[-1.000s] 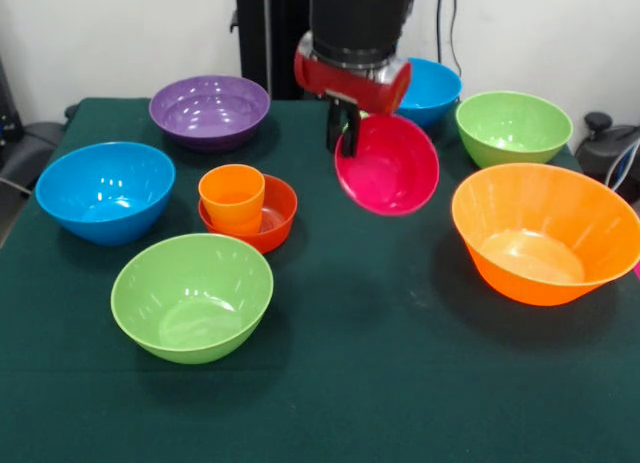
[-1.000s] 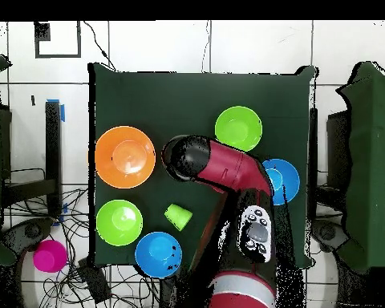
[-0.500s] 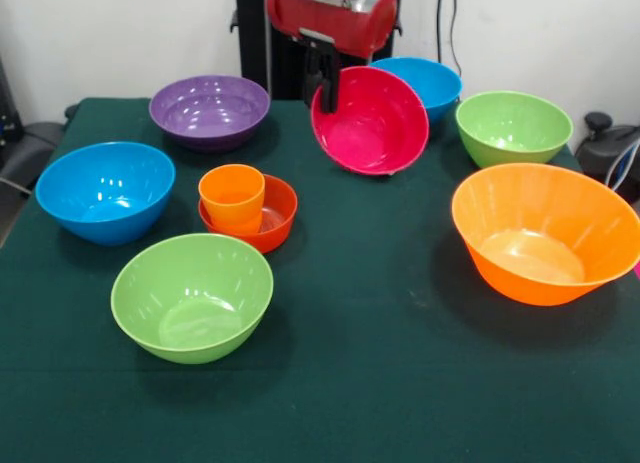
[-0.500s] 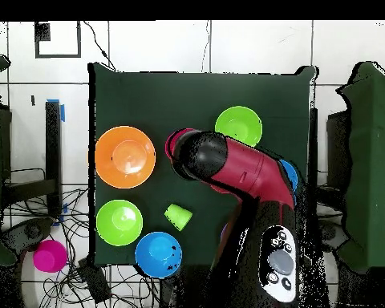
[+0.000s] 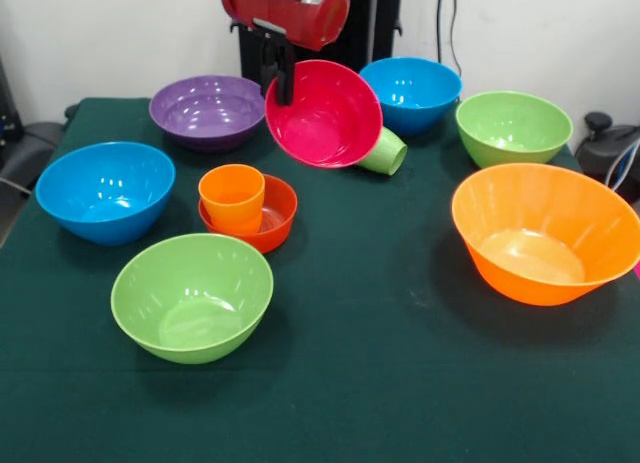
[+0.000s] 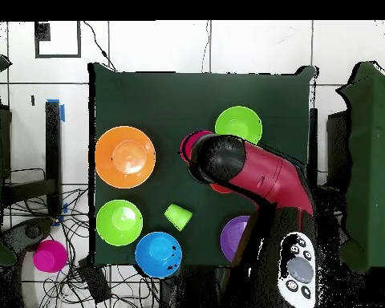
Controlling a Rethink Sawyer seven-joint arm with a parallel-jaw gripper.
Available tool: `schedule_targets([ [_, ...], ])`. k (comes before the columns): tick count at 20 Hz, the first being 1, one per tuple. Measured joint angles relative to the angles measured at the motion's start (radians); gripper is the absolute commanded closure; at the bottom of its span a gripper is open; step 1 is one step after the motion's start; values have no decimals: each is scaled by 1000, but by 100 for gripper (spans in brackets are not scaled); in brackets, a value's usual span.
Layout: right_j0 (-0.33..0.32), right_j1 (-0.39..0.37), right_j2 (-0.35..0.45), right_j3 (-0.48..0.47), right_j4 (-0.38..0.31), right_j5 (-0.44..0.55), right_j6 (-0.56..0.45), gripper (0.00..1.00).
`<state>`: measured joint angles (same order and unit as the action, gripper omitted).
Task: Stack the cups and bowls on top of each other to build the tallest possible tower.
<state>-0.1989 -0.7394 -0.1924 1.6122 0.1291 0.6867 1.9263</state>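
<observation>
1. My gripper (image 5: pixel 283 80) pinches the rim of the magenta bowl (image 5: pixel 325 114), holding it tilted in the air, its opening towards the front camera.
2. The orange cup (image 5: pixel 232 197) stands in the red-orange bowl (image 5: pixel 272 219) on the table (image 5: pixel 400 383).
3. The green cup (image 5: pixel 385 152) lies on its side behind the magenta bowl.

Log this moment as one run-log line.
pincer: shut on magenta bowl | bowl: lifted, tilted | tower base: orange cup in red-orange bowl

Green table (image 5: pixel 400 383) holds bowls (image 5: pixel 545 233) (cups (image 5: pixel 232 196) too).
</observation>
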Motion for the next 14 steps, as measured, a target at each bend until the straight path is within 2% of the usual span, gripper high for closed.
schedule_targets([
  [14, -7, 0, 0, 2, -19, 0, 0, 100],
])
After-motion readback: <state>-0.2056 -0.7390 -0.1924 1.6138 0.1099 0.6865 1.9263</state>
